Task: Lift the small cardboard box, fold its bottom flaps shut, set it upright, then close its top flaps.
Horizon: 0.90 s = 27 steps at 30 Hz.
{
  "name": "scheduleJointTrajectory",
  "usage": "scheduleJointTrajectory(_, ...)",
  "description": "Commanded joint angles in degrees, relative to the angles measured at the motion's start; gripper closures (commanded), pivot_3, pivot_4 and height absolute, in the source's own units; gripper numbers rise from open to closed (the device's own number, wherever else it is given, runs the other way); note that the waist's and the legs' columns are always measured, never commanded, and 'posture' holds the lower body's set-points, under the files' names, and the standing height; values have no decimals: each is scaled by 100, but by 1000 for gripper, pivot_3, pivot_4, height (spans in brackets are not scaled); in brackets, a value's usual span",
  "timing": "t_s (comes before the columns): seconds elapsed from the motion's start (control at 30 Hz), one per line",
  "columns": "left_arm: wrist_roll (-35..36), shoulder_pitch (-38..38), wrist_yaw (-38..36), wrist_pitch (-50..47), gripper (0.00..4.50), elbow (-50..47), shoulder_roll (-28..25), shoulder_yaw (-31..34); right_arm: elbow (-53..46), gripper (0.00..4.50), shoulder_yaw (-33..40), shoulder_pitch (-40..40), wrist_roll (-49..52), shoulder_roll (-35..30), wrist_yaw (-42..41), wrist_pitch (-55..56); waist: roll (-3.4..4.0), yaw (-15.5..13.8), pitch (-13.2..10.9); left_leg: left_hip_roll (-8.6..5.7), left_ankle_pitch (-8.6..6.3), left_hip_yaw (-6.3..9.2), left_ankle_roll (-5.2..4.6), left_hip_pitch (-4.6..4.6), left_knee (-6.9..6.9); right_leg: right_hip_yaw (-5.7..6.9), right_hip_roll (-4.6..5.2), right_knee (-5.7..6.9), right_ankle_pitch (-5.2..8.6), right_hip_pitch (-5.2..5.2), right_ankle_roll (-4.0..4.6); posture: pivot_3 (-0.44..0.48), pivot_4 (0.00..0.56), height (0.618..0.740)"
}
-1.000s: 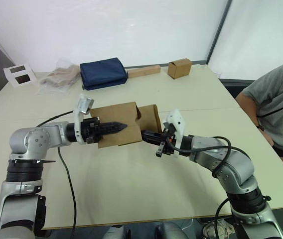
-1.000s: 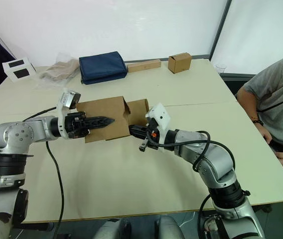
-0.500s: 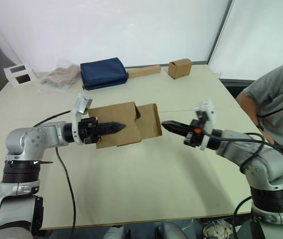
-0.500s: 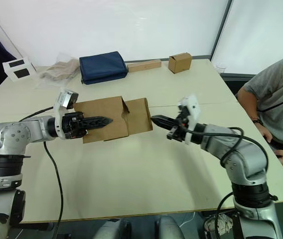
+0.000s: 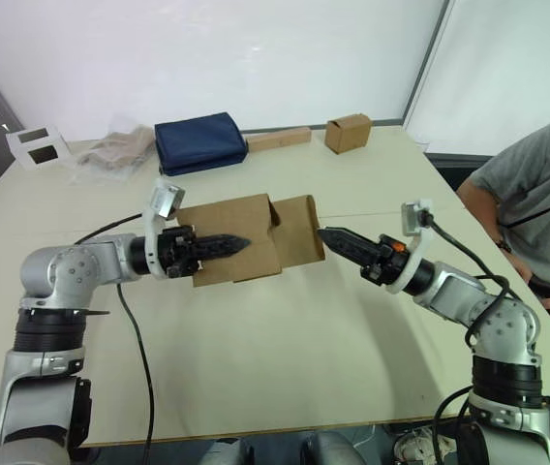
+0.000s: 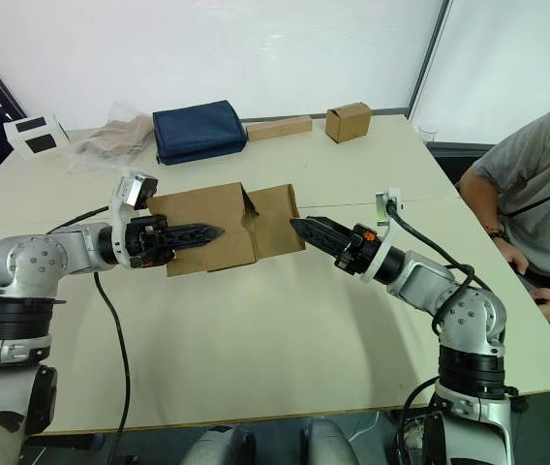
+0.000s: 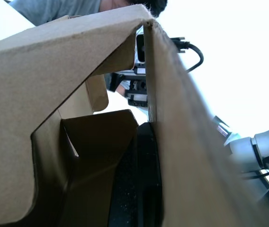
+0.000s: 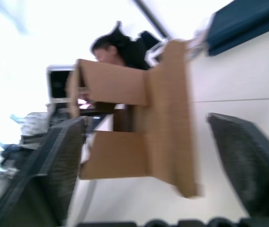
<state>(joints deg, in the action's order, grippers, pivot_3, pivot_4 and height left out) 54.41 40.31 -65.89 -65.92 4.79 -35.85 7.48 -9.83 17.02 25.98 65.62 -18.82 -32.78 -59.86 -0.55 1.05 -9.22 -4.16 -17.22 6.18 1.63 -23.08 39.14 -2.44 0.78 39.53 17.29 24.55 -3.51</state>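
Observation:
The small cardboard box [image 5: 227,221] hangs on its side above the table, plain brown. My left gripper [image 5: 231,243] is shut on its front wall, with one finger inside the box [image 7: 139,179]. The flaps [image 5: 299,231] at the end facing right stand out open; I cannot tell whether these are the bottom flaps or the top flaps. My right gripper [image 5: 331,236] points at that end, its tip just short of the flap edge. It is open: in the right wrist view its fingers [image 8: 61,161] stand wide apart on either side of the box [image 8: 139,118].
At the table's far side lie a navy pouch [image 5: 200,142], a long cardboard strip [image 5: 279,139], a smaller brown box [image 5: 349,133], a crumpled plastic bag [image 5: 115,150] and a white block with black squares [image 5: 38,143]. A person [image 5: 536,194] sits at the right edge.
My right gripper left the box's underside, swung out to the right, came back to point at the open flaps, and opened. The left gripper has kept the box nearly still.

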Motion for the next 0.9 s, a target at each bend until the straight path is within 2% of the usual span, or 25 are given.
scheduleJointTrajectory(0.03,13,176,-124,70,4500,-2,-49,-14,-233,77,-130,44,325,130,143,-51,0,5,0,0,0,0,1,0,0,0,0,0,0,0,0,0,150,740)
scheduleJointTrajectory(0.17,-21,168,-102,116,4500,51,42,-30,-523,77,-242,103,629,347,463,-62,0,7,0,0,6,0,11,0,0,0,0,-1,0,0,0,0,150,740)
scheduleJointTrajectory(0.37,-45,148,-130,132,4500,43,74,-38,-828,77,-219,89,1024,248,841,-29,0,1,0,0,6,0,11,0,0,0,0,-1,0,1,0,0,150,740)
scheduleJointTrajectory(0.53,5,93,-113,68,4500,-48,66,-8,-530,77,508,143,1500,-268,1258,248,0,-18,0,-1,2,0,3,-1,0,0,2,-2,0,0,0,0,150,740)
scheduleJointTrajectory(0.7,89,115,-73,-37,4500,-101,75,41,131,77,436,7,1209,-360,1025,400,0,20,0,0,-7,0,-13,0,-1,0,-1,-2,0,-1,0,0,150,740)
scheduleJointTrajectory(0.83,167,161,-34,-123,4500,-130,74,65,551,77,-18,45,773,-255,595,436,0,32,0,0,-7,-1,-13,1,-2,-1,-1,-1,0,0,0,0,150,740)
scheduleJointTrajectory(0.9,185,195,5,-158,4500,-112,84,82,590,77,-146,248,812,-14,635,457,0,28,0,0,-7,-1,-12,0,-2,-1,-1,0,0,1,0,0,150,740)
